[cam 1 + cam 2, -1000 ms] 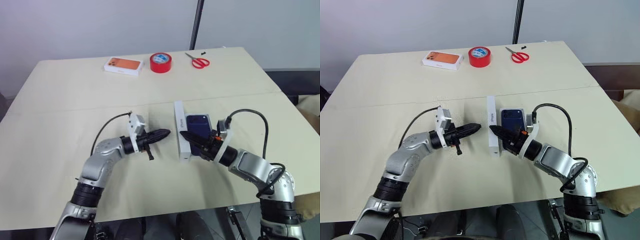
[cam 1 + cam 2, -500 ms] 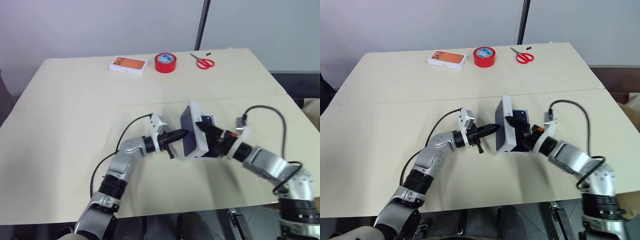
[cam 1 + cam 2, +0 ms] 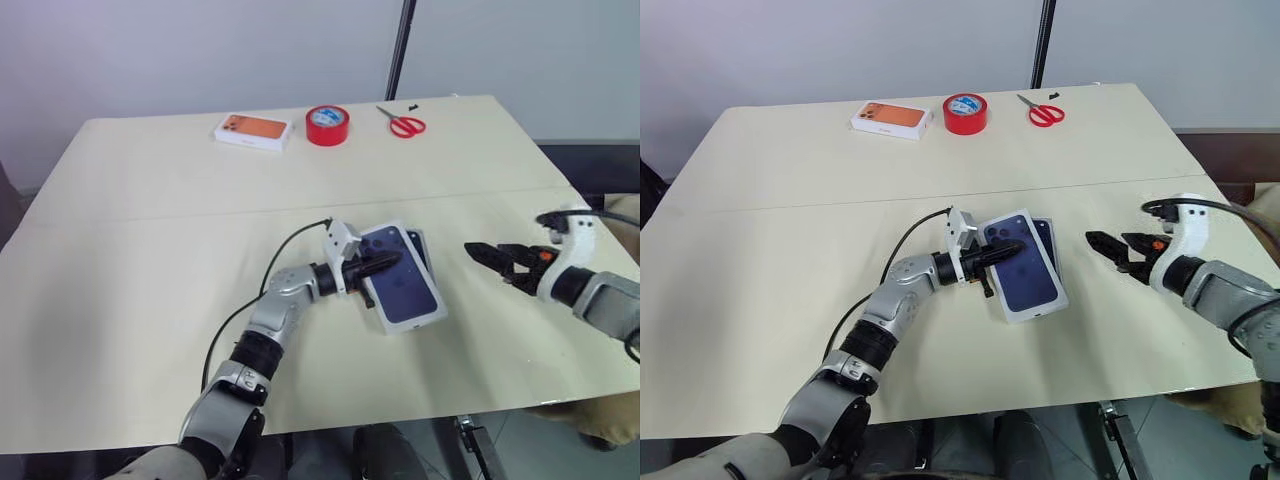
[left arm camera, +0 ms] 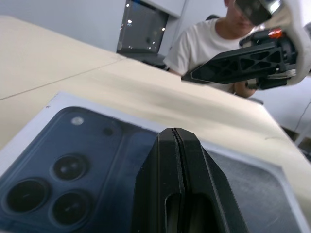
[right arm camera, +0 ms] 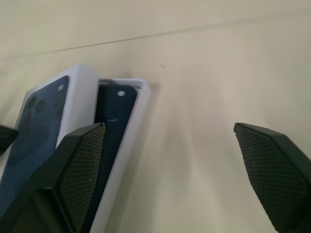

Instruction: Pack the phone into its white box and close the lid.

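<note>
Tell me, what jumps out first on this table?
Mid-table, the lid with its dark blue phone picture lies askew over the white box, the shut left gripper pressing on it. The open right gripper hovers apart at the right; a red tape roll sits at the far edge.

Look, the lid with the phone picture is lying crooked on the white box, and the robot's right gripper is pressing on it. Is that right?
Not quite. It is the left gripper, fingers shut, that rests on the lid. The right gripper is open and off to the side, touching nothing. The right eye view shows this. The lid does lie crooked over the white box, with the phone showing inside.
</note>
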Motion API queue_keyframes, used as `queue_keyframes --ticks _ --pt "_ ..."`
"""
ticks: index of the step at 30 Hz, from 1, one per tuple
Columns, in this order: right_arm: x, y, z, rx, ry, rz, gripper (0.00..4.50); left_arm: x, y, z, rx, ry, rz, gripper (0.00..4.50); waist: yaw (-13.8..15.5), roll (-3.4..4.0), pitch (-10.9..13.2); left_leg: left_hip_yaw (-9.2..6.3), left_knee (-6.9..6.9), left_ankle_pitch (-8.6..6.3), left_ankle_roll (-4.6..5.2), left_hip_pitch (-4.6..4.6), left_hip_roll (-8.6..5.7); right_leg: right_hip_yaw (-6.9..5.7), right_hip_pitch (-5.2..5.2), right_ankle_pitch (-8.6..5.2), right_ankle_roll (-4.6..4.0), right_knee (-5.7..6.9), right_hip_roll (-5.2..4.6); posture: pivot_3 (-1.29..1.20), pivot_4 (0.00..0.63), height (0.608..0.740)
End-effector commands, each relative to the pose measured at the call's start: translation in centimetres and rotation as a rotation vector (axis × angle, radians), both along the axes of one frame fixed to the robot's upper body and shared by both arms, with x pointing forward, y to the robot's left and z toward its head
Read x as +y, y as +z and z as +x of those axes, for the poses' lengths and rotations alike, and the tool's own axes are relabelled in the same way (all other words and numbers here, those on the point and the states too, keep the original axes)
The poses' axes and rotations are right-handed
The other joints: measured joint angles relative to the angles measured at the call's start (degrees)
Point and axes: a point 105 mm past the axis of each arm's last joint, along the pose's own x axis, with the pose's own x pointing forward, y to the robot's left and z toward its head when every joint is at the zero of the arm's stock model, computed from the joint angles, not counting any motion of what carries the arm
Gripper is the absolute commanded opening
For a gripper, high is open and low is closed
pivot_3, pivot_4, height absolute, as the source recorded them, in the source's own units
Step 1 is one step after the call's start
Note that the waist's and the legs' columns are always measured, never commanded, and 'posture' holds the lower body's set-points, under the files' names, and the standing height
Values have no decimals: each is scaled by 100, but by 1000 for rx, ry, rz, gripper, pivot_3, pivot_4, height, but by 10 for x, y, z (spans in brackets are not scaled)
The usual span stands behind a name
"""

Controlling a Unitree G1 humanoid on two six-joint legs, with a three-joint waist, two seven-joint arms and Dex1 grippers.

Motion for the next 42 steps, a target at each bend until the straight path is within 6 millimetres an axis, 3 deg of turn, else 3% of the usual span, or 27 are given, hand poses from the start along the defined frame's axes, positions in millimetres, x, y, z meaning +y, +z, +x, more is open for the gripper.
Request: queue_keyframes --ticks 1,7,11,16,25,36,42 --pt "11 6 4 -89 41 -117 3108 19 14 4 -62 33 5 0 3 -1 1 0 0 1 -2 0 0 0 1 0 0 0 0 0 150 740" --pt "32 -8 6 -120 150 -236 75 59 8 -5 -27 55 78 0 -6 1 -1 -3 0 11 -19 0 4 0 0 0 0 -1 -1 0 150 740" --pt "32 -16 10 -113 153 -253 28 70 -17 -14 134 61 131 0 17 1 0 -6 0 20 -36 0 4 -1 3 0 0 -2 -6 0 150 740" --pt "36 -20 11 -105 181 -263 28 56 -32 -16 212 39 154 0 34 0 0 -8 1 21 -37 0 -1 -4 7 0 0 -3 -10 0 150 740" --pt "40 -23 2 -87 205 -285 28 12 -24 -3 184 2 104 0 21 -1 0 -7 2 21 -37 0 -9 -6 7 0 0 -3 -10 0 150 740" --pt "43 -16 3 -110 158 -254 28 -3 1 7 139 1 27 0 12 -2 1 -7 1 21 -38 -1 -8 -6 5 0 0 -2 -9 0 150 740" --pt "38 -23 5 -97 133 -270 28 -5 2 8 126 -2 32 0 8 -1 1 -7 0 21 -38 -1 -8 -5 3 0 0 -2 -9 0 150 740"
